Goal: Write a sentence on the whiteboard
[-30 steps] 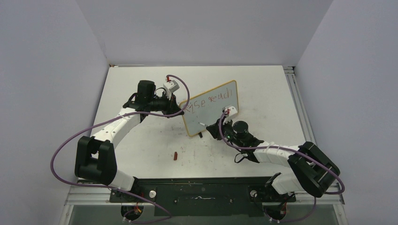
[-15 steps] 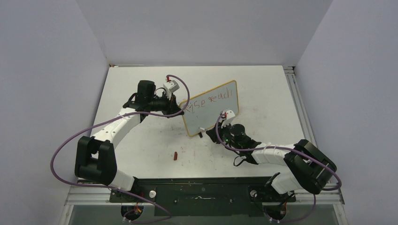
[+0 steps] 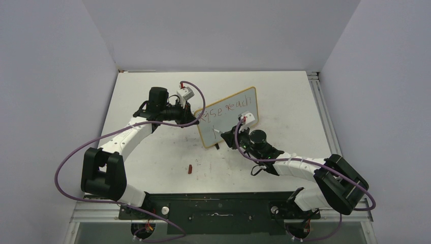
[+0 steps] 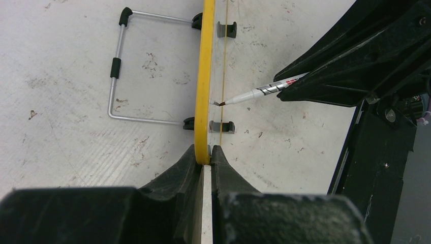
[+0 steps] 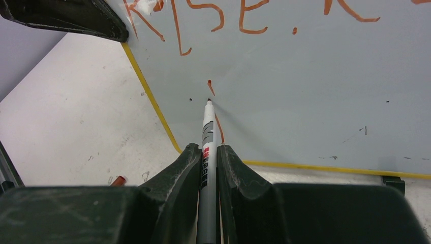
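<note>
A pale, scuffed tabletop sits in a corner of plain grey-lilac walls, with dark smudges scattered across it. A small red cap lies on it near your side, well apart from everything else.

The whiteboard stands near the middle of the tabletop, propped on a wire stand behind it and turned at an angle. It is white with a yellow frame and small black feet.

The sentence runs along the top of the board in thin red-brown letters. It reads roughly "RISE reach", though the second letter is hard to tell. Under the first word are two short red strokes.

Your left gripper is clamped on the board's yellow edge. Your right gripper is closed around a marker, which has a white barrel and red print too small to read. Its tip rests at the board face, just below the first line and between the two strokes.
</note>
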`<act>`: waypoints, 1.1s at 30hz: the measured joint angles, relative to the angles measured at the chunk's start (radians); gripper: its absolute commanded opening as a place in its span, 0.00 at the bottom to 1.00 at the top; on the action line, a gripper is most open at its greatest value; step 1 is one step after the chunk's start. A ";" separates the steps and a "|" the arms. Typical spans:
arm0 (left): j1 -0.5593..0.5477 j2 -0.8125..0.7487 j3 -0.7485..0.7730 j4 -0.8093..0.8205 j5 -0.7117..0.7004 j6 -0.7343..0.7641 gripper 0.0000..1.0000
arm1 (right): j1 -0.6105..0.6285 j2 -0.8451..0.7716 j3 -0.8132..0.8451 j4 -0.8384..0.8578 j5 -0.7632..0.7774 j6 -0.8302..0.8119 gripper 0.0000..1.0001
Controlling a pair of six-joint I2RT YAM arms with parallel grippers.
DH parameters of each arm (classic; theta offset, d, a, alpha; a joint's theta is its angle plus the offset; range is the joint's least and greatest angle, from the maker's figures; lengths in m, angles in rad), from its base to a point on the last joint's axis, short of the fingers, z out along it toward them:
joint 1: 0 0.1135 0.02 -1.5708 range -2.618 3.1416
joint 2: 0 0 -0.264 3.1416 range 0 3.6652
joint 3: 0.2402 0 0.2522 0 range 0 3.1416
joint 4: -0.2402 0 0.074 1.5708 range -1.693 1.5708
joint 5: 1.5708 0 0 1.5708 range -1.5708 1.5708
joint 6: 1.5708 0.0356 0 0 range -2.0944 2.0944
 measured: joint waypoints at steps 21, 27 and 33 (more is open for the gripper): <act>0.000 0.000 0.000 -0.001 0.001 0.000 0.00 | 0.000 -0.028 -0.001 -0.002 0.039 -0.012 0.05; 0.000 0.000 0.000 -0.001 0.001 0.000 0.00 | 0.000 -0.028 -0.001 -0.002 0.036 -0.012 0.05; 0.000 0.000 0.000 -0.001 0.001 0.000 0.00 | 0.000 -0.058 -0.015 -0.007 0.026 -0.012 0.05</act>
